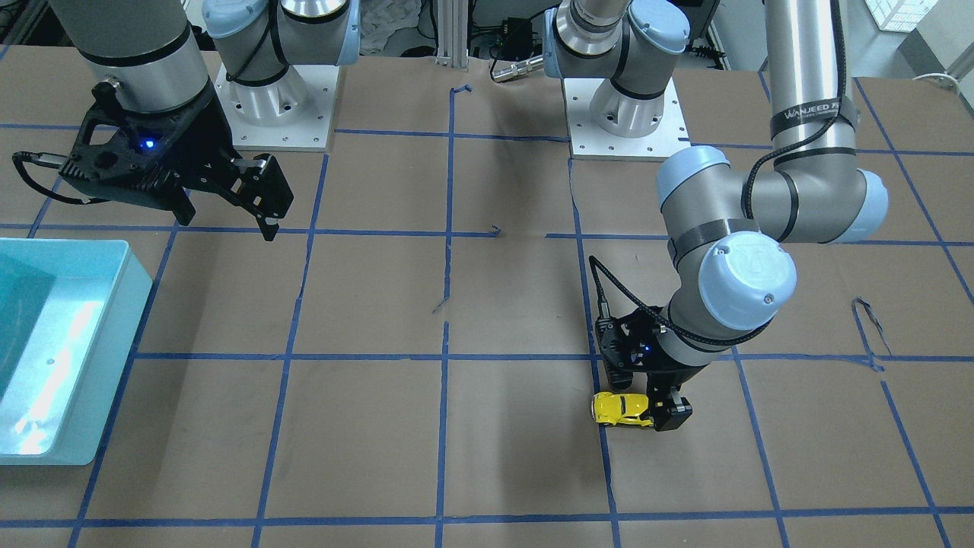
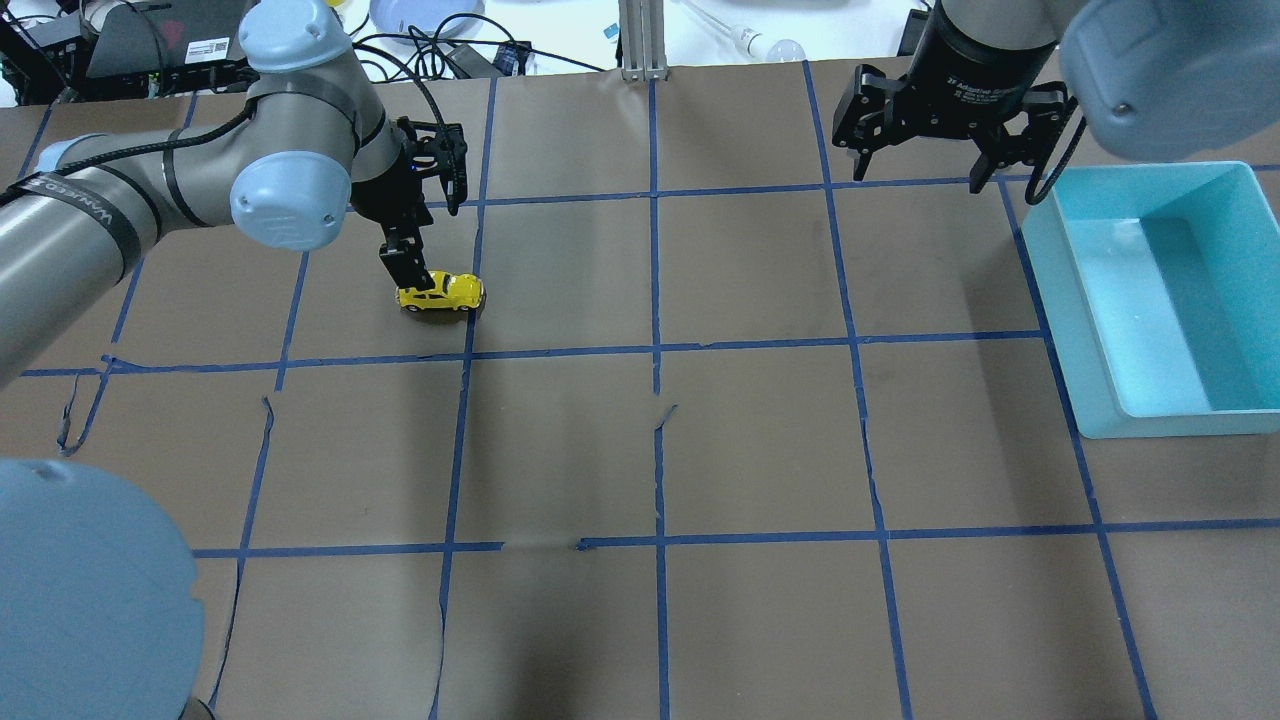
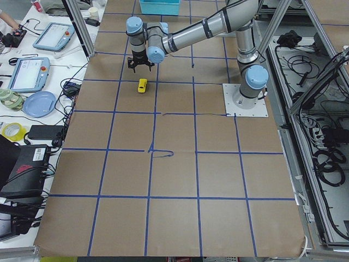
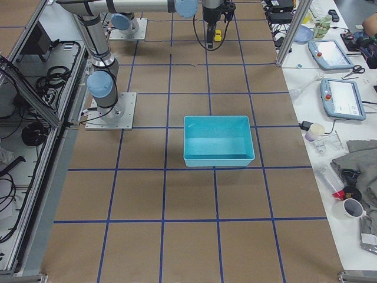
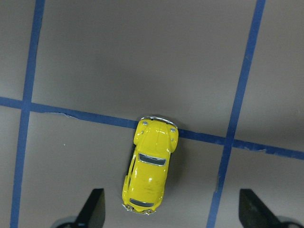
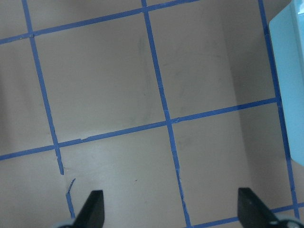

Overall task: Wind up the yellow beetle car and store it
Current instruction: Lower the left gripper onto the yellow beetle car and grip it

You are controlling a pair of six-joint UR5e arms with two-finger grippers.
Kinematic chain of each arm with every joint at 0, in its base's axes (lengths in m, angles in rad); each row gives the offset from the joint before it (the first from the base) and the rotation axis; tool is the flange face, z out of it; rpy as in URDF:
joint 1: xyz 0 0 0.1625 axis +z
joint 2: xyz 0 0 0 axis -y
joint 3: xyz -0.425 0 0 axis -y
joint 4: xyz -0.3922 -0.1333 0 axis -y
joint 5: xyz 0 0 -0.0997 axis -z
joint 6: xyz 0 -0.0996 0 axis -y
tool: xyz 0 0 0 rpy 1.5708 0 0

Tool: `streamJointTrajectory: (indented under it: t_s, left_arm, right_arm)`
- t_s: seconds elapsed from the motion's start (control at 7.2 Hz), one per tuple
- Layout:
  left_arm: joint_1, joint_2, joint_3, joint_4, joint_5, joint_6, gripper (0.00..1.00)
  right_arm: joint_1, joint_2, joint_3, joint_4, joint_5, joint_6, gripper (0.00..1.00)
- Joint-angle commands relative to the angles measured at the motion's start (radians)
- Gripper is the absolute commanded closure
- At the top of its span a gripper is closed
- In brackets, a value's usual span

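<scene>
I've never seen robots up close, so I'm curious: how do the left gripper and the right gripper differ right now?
The left gripper is above the table with the yellow beetle car below its fingers; the right gripper hangs higher over bare table. The left gripper is far from the blue bin; the right gripper is beside it. Both are open and hold nothing.

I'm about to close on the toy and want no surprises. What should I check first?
1. Black two-finger left tool open: ok.
2. Small glossy yellow beetle toy car upright on its wheels: ok.
3. Car centred in the tool's gap: not ok, nearer one finger.
4. Tool low enough to flank the car: not ok, still above it.
5. Black right tool open, far from the car: ok.
6. Open light-blue plastic bin holds nothing visible: ok.
</scene>
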Motion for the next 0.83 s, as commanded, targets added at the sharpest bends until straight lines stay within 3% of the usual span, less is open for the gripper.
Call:
streamJointTrajectory:
  t_s: [0.0,0.42,0.69]
  left_arm:
    - [0.009,-0.045,-0.065,0.151,0.002,0.113,0.00]
    - [0.047,-0.080,-0.063,0.156,-0.009,0.170,0.04]
    - [0.046,-0.096,-0.057,0.156,-0.011,0.005,0.06]
  right_arm:
    - [0.000,0.000,0.000,0.002,0.000,0.000,0.00]
    - [0.000,0.000,0.000,0.002,0.000,0.001,0.00]
    - [0.000,0.001,0.000,0.002,0.000,0.000,0.00]
